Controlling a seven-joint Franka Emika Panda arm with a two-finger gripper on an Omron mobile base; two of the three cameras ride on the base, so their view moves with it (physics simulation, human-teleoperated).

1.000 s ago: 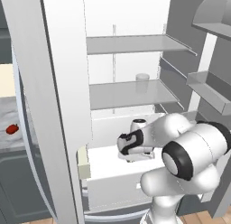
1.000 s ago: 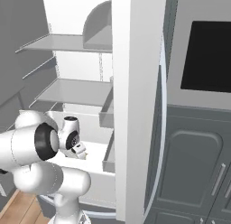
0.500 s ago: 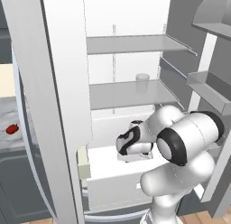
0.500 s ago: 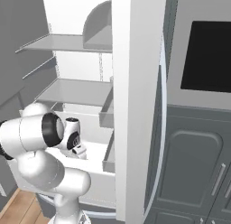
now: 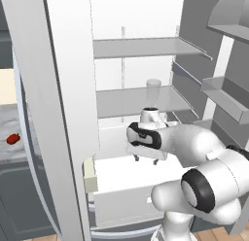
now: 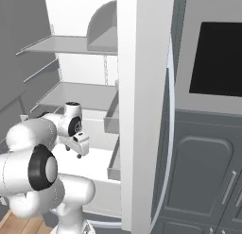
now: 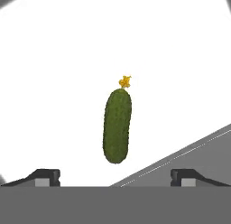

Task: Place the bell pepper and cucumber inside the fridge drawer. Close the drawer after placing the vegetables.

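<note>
1. We find the robot's dark two-finger gripper (image 7: 115, 178) spread wide and holding nothing; its two tips stand far apart at the bottom of the hand view, with the vegetable clear between and beyond them. In the left base view the gripper (image 5: 146, 159) hangs over the pulled-out drawer.

2. The dark green, oblong, finely pimpled cucumber (image 7: 117, 126) lies on the white floor of the wide, shallow white fridge drawer (image 5: 121, 198), apart from both fingertips. It carries a small yellow withered flower at its far end.

3. We judge the cucumber light, stiff and unlikely to bruise under a moderate grip. Its rounded, bumpy skin may roll on the smooth floor. If it had to be taken up again, the middle of its length, across the short axis, would be the place.

4. The small glossy red bell pepper (image 5: 13, 138) rests on the pale counter (image 5: 9, 150) to the left of the fridge, well apart from the drawer. We judge it light, firm and slippery, best gripped across its widest part.

5. The drawer stands open, a cream-coloured block showing beside the fridge door. The grey fridge shelves (image 5: 141, 99) above carry a small pale jar (image 5: 153, 83).

6. We judge the cucumber placed, with the pepper and the closing still to do.
</note>
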